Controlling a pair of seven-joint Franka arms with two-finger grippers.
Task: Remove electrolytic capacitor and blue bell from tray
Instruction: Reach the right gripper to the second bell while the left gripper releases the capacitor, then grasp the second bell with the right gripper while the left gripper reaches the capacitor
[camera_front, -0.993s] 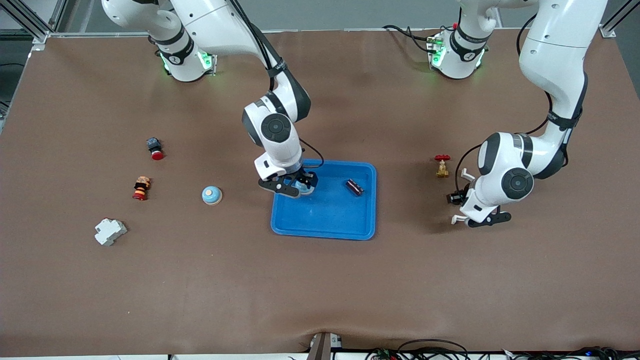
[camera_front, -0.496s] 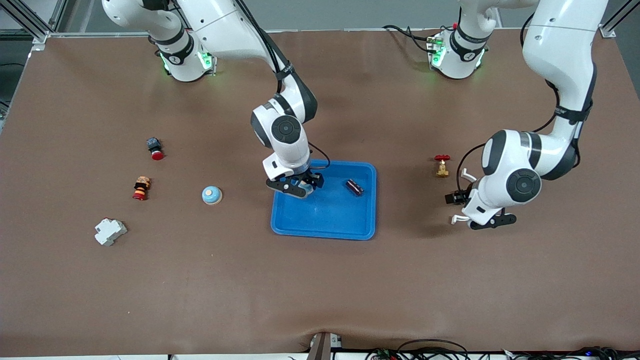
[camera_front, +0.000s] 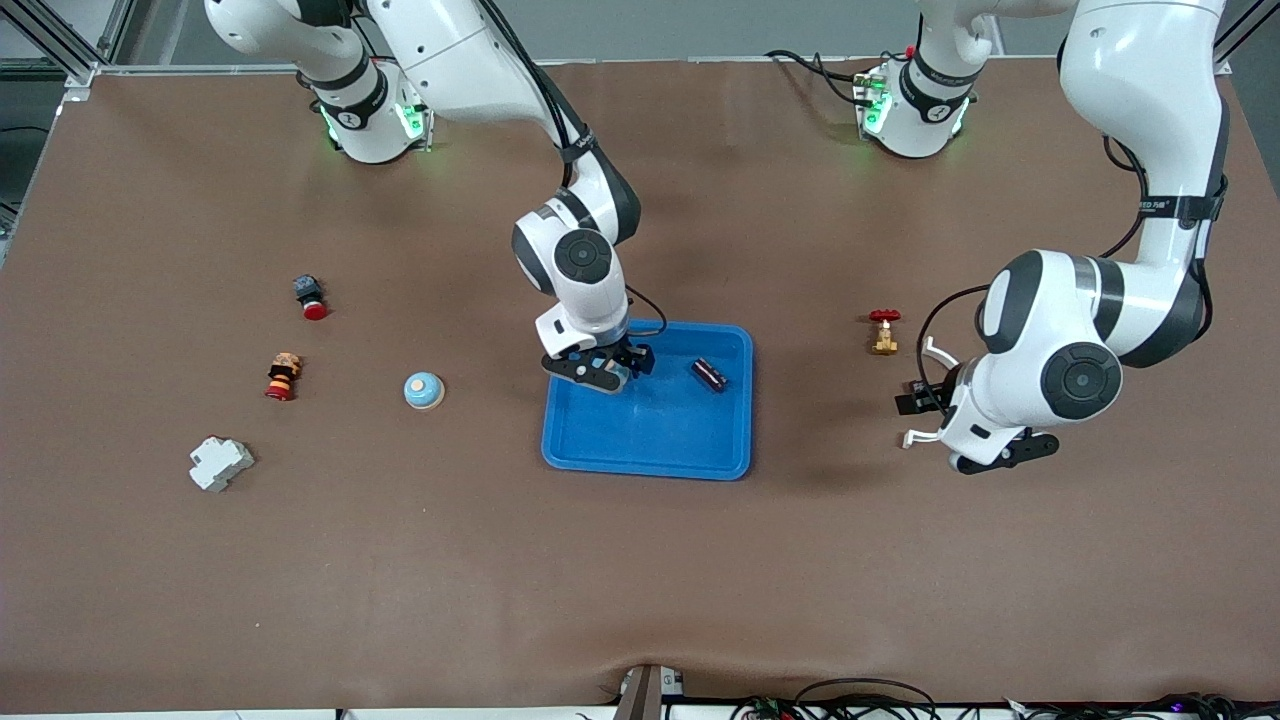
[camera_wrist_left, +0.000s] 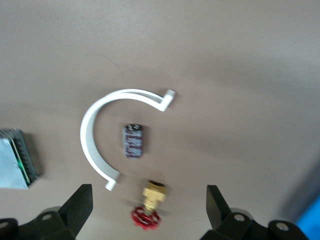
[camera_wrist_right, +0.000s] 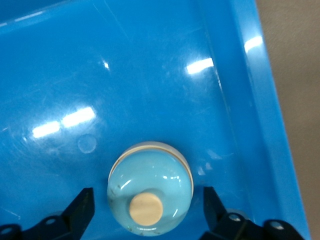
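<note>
Brown mat table (camera_front: 640, 580), wide bare stretch along the near edge. Blue tray (camera_front: 650, 440) at mid-table, holding a capacitor (camera_front: 709, 374) toward its left-arm end and a light-blue bell (camera_wrist_right: 150, 192) in the corner toward the right-arm end. Right gripper (camera_front: 598, 366) low over that bell, fingers (camera_wrist_right: 80, 210) spread to either side, not touching. Left gripper (camera_front: 985, 447) hovering toward the left arm's end of the table, fingers (camera_wrist_left: 80, 207) wide apart, holding nothing; below it a second capacitor (camera_wrist_left: 133, 142), a white curved clip (camera_wrist_left: 95, 145), a red-handled valve (camera_front: 884, 331). Another bell (camera_front: 423, 390) resting near the right arm's end.
</note>
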